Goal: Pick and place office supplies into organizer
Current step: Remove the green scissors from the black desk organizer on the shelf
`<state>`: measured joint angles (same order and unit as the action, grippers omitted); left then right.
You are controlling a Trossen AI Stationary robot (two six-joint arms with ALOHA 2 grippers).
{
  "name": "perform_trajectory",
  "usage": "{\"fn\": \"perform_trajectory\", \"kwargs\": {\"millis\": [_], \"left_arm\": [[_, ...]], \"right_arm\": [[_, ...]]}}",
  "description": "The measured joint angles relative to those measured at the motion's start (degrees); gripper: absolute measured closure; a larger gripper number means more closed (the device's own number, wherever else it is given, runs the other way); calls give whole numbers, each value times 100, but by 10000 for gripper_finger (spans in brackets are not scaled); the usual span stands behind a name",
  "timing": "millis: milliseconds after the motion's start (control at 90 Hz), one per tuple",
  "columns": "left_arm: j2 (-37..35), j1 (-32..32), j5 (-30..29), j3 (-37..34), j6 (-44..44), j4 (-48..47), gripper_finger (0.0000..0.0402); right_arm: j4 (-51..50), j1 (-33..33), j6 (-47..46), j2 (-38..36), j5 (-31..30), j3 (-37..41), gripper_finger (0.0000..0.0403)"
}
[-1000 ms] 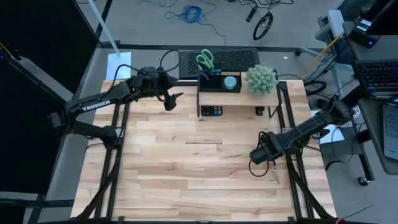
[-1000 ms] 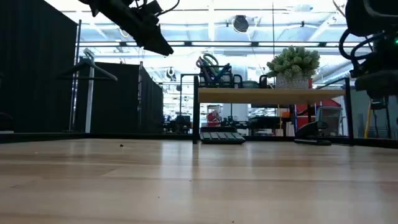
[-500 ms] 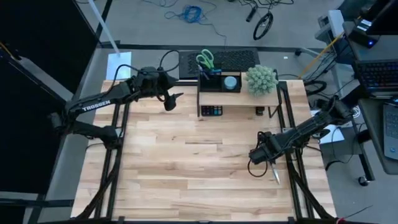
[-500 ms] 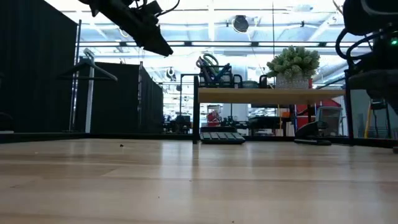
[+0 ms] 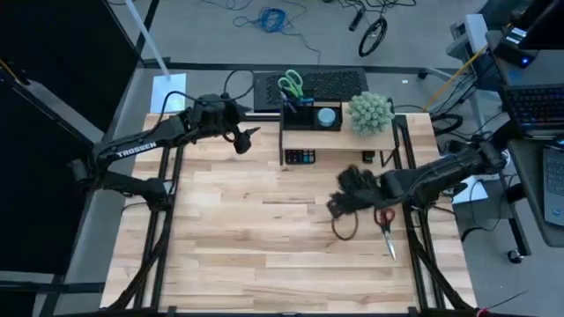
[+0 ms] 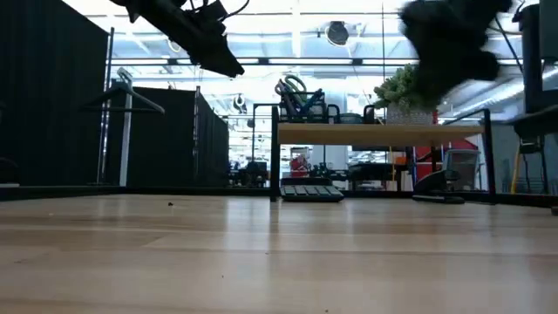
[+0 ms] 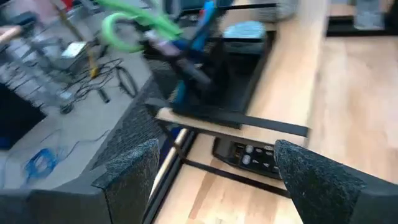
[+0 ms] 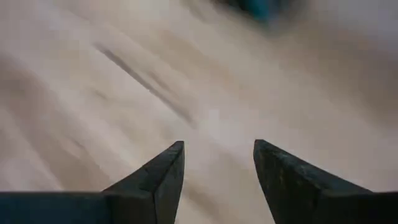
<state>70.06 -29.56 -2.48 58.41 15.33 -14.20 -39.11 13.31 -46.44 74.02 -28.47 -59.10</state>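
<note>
the organizer on the shelf riser already holds green-handled scissors, pens and a disc. red-handled scissors lie on the surface, left to place. right hand hovers nearby, spread, empty; left hand waits spread beside the riser.

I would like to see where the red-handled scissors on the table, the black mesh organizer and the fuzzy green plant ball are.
Red-handled scissors (image 5: 386,222): high view, on the red handles.
Black mesh organizer (image 5: 300,119): high view, on its bare front compartment.
Fuzzy green plant ball (image 5: 369,113): high view, on its top.
</note>
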Motion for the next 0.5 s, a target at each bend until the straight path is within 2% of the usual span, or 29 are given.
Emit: {"fn": "perform_trajectory", "kwargs": {"millis": [89,167,244,344,500], "left_arm": [[-2,0,-96,0,-9,-76,93],[-2,7,-95,0,-87,-149,93],[-2,7,-88,0,-96,-207,93],[-2,7,-88,0,-98,-263,93],[-2,7,-81,0,-77,-275,93]], "right_arm": [[1157,-456,1682,0,0,-342,226],[1733,-967,2485,0,-8,-680,229],[1877,-1494,3154,0,44,-1003,231],[1934,-2253,3865,44,754,-1407,231],[2097,-3436,4359,326,1854,-1878,231]]}}
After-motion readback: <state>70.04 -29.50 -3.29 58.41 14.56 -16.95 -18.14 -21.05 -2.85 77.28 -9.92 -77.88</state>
